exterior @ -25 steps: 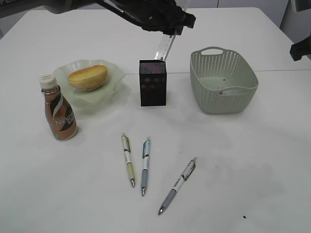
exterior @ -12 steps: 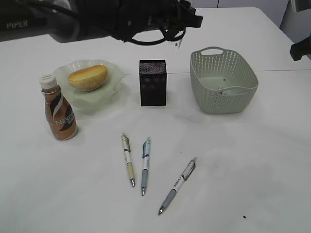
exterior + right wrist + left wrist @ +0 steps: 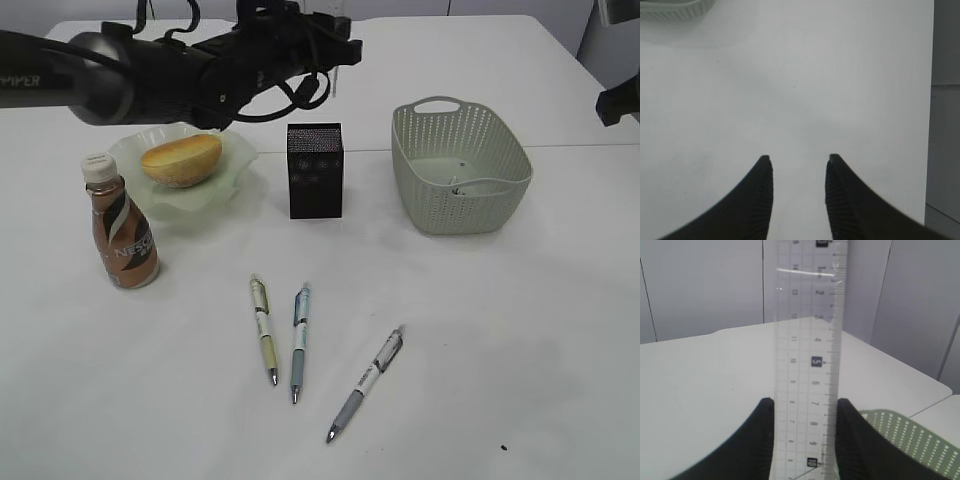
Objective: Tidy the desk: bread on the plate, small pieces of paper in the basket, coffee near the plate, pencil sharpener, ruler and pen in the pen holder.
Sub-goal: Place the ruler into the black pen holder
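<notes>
So, the green plate (image 3: 232,172) sits at about ten o'clock on the white table (image 3: 480,330), and the bread (image 3: 181,159) lies in it. The coffee bottle (image 3: 120,224) stands upright just beside the plate, at its seven o'clock. The black pen holder (image 3: 315,170) stands in the middle, at twelve o'clock from the three pens (image 3: 297,342). You cannot see down into it from here. The green basket (image 3: 458,168) sits at two o'clock, with a small bit of something on its floor, too tiny to tell what it is.

The pens lie flat at six o'clock, apart from each other.

The left gripper (image 3: 805,407) squeezes the clear ruler (image 3: 810,355) between its two black fingers (image 3: 762,440), up in the air. The ruler's top runs off the picture. In the outside view the dark arm hides most of the ruler.

The right gripper (image 3: 797,160) holds nothing. Its fingers stand apart over bare table, and only a corner of the arm shows in the outside view, at two o'clock.
</notes>
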### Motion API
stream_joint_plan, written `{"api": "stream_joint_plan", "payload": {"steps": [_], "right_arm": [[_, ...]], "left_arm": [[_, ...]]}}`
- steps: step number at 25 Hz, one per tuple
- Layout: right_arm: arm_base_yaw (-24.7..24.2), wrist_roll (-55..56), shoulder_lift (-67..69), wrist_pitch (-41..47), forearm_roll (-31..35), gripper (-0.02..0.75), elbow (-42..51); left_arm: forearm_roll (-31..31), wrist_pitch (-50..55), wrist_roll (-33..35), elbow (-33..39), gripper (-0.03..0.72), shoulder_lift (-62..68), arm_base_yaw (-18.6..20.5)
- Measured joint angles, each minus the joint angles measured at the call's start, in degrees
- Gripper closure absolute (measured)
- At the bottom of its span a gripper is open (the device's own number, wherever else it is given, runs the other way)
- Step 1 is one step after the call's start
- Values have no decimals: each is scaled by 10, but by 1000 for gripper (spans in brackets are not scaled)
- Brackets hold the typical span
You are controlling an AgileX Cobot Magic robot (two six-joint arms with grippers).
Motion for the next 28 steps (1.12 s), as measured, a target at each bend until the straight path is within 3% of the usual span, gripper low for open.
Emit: {"api": "stream_joint_plan", "payload": {"steps": [12,28], "right_arm": [[0,0,0,0,-19,446,0],[0,0,0,0,-26,446,0]], "left_arm": [[-2,-50,0,0,432,55,6],[-3,-38,0,0,432,67,22]]}}
